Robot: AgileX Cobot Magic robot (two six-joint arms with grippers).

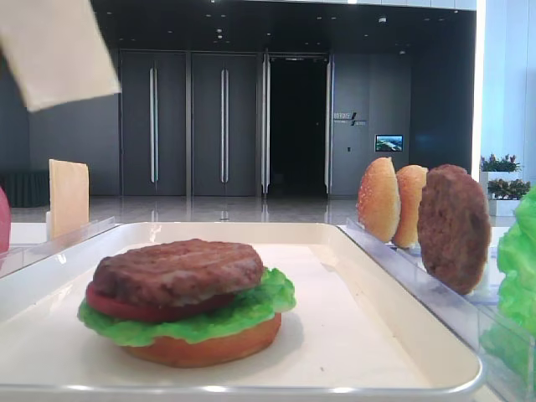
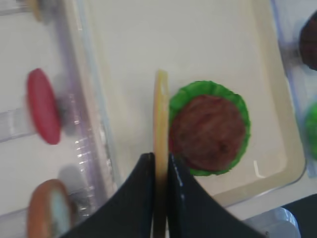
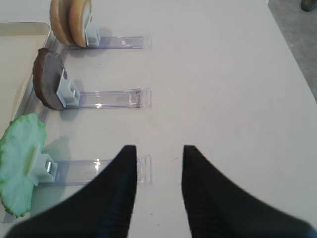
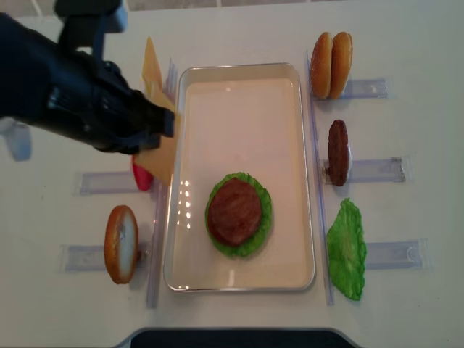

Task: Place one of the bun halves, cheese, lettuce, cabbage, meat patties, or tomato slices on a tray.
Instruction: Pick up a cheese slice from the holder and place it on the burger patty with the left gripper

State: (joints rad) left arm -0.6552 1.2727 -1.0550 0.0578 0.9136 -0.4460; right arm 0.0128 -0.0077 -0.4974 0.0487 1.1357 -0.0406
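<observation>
My left gripper (image 2: 159, 157) is shut on a pale yellow cheese slice (image 2: 160, 114), seen edge-on and held in the air above the left part of the cream tray (image 2: 277, 114). From overhead the cheese (image 4: 162, 156) hangs over the tray's left rim (image 4: 176, 145) below the black left arm (image 4: 80, 94). On the tray lies a stack of bun base, lettuce, tomato and a meat patty (image 4: 235, 210) on top. My right gripper (image 3: 157, 148) hangs open over bare table, right of the tray, with nothing between its fingers.
Clear holders flank the tray. On the left stand a second cheese slice (image 4: 151, 69), a tomato slice (image 4: 141, 177) and a bun half (image 4: 121, 243). On the right stand two bun halves (image 4: 330, 54), a patty (image 4: 338, 152) and a lettuce leaf (image 4: 346, 248).
</observation>
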